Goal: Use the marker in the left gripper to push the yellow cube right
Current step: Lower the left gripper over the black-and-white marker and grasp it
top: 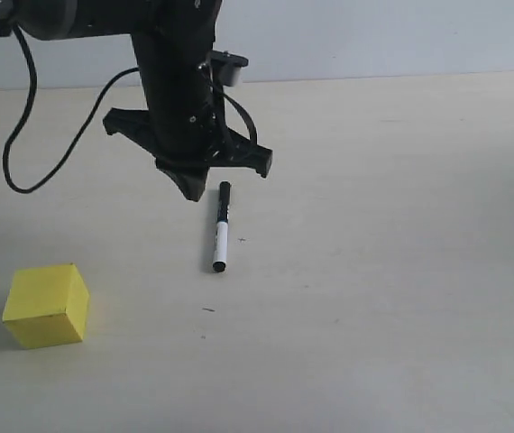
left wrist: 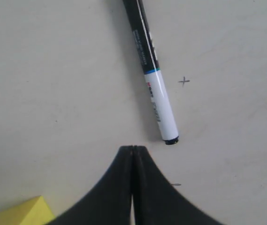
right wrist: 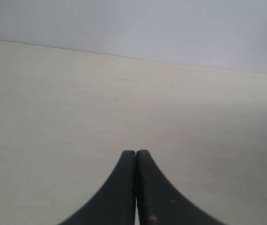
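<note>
Only in exterior view: the whole marker (top: 221,231) lies flat on the table (top: 392,289), held by nothing; the left gripper (top: 190,191) hangs with its tip showing beside the marker's black half; the whole yellow cube (top: 48,305) sits well apart from the marker, off to the left of its white end.
Left wrist view: the left gripper's fingers (left wrist: 124,161) are pressed together and empty, here showing near the marker's white end; it adds print on the barrel, a small cross mark (left wrist: 184,81) beside the marker, and one cube corner.
Right wrist view: the right gripper (right wrist: 136,152) is pressed together and empty, over bare table.
</note>
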Controlling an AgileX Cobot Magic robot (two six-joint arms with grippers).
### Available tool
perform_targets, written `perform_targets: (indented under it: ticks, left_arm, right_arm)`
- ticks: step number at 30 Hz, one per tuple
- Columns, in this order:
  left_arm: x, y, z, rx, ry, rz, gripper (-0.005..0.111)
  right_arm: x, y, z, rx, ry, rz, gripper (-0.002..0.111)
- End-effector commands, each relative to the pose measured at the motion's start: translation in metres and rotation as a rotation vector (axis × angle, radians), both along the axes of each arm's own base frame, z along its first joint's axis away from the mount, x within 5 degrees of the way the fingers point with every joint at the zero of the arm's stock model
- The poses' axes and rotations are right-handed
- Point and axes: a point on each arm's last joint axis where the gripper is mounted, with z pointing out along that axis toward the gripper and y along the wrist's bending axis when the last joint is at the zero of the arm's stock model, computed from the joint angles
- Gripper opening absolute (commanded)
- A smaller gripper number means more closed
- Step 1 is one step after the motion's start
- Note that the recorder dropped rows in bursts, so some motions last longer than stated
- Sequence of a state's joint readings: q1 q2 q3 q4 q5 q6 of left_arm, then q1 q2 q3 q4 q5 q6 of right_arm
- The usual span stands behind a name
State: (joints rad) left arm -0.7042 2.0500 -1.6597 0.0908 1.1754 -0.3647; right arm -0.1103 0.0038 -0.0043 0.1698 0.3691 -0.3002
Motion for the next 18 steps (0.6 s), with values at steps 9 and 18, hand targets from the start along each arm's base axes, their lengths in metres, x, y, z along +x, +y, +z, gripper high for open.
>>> perform_targets:
  ticks: [9,18]
  left_arm:
    - [0.008,-0.018,-0.039,-0.075,0.039,0.051,0.040]
    - [0.014,-0.022,-0.048,-0.098,0.003,0.073,0.055]
  right_arm:
    - [0.000,0.000,0.000,0.004,-0.011,-0.006,0.000]
    - [0.000,0.000,0.000,0.004,-0.011,-0.006,0.000]
